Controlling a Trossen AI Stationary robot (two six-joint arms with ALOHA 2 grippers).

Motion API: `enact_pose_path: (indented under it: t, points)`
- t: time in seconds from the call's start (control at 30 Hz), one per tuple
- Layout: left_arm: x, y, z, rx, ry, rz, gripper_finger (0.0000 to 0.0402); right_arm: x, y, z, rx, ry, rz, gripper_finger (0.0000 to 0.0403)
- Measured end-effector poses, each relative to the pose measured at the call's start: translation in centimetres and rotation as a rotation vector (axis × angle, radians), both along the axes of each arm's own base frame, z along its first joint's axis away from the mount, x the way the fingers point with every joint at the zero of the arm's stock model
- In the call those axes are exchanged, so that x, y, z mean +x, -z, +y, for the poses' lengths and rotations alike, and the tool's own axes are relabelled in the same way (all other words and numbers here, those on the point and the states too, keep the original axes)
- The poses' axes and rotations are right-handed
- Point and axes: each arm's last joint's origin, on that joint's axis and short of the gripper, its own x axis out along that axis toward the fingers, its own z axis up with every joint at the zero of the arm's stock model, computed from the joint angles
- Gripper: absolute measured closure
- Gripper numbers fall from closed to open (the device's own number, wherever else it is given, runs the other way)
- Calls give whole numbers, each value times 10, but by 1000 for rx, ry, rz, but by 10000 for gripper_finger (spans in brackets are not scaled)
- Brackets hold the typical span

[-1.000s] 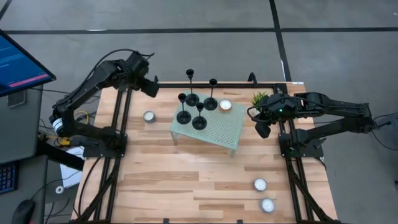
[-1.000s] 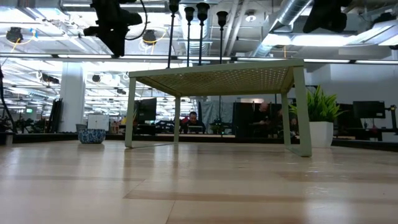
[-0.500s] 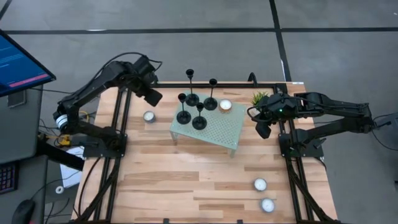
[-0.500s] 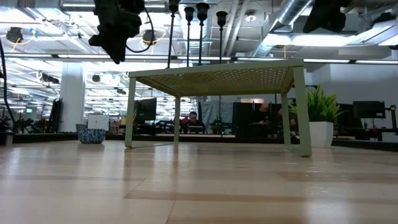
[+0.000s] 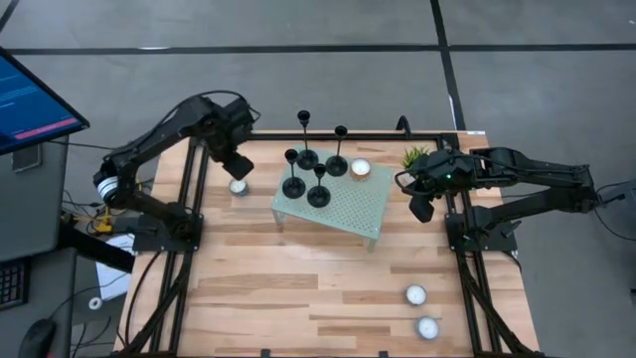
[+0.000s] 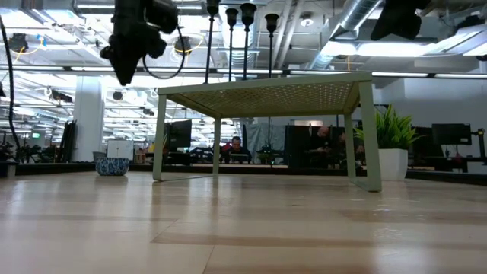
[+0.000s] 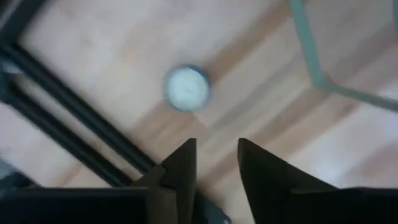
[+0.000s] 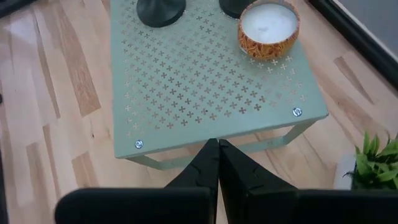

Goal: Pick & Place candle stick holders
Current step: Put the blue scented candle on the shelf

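The left gripper [image 7: 214, 163] hangs with its jaws a little apart and nothing between them, above a small tealight [image 5: 238, 186] on the wooden surface [image 5: 298, 288], just beside the green perforated stand [image 5: 348, 207]. The right gripper [image 8: 217, 160] has its jaws pressed together, empty, near the stand's other end by the potted plant [image 5: 414, 156].

All four candle stick holders [image 5: 316, 171] stand upright in a cluster on the stand's far part, beside an orange-banded candle [image 5: 360, 169]. Neither arm touches any of them, so as a judgement the picking has not visibly begun, or this is a pause between moves; where they are meant to go cannot be told. Two more tealights [image 5: 421, 311] sit close together near the surface's front right corner.

In the low view the holders' bases are hidden by the stand top and their stems run to the frame's edge. The left wrist view is smeared, so the tealight there is only a pale disc.
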Motion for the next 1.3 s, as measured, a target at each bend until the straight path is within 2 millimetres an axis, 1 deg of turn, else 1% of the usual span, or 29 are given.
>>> enact_pose_path:
  t: [0.17, 0.27, 0.33, 0.43, 0.53, 0.63, 0.73, 0.9, 1.03, 1.13, 1.3]
  points:
    - [8, 22, 2, -135, 107, 9, 220, 1, 0, 0, -12, -12, 0, 403]
    - [8, 39, 2, -165, 166, 62, 172, 2, 0, 0, -2, 2, -8, 403]
    - [6, 49, 2, -158, 195, 111, 140, 3, 0, 0, 10, 18, -11, 403]
    - [2, 61, 2, -97, 241, 168, 103, 5, 1, -1, 22, 33, -10, 403]
    - [4, 68, 3, -24, 263, 122, 80, 9, 3, -1, 22, 34, 2, 403]
    - [4, 74, 4, 21, 270, 79, 68, 13, 5, -1, 23, 34, 14, 403]
    - [2, 85, 3, 20, 298, 92, 62, 18, 8, -1, 23, 34, 34, 403]
    - [1, 107, 1, 1, 307, 112, 60, 26, 14, -1, 22, 31, 71, 403]
    - [3, 120, 3, 28, 305, 87, 60, 29, 17, -2, 20, 29, 87, 403]
    - [5, 126, 6, 61, 315, 70, 60, 29, 16, -2, 20, 29, 85, 403]
    - [2, 132, 11, 88, 315, 73, 60, 26, 14, -1, 20, 29, 74, 403]
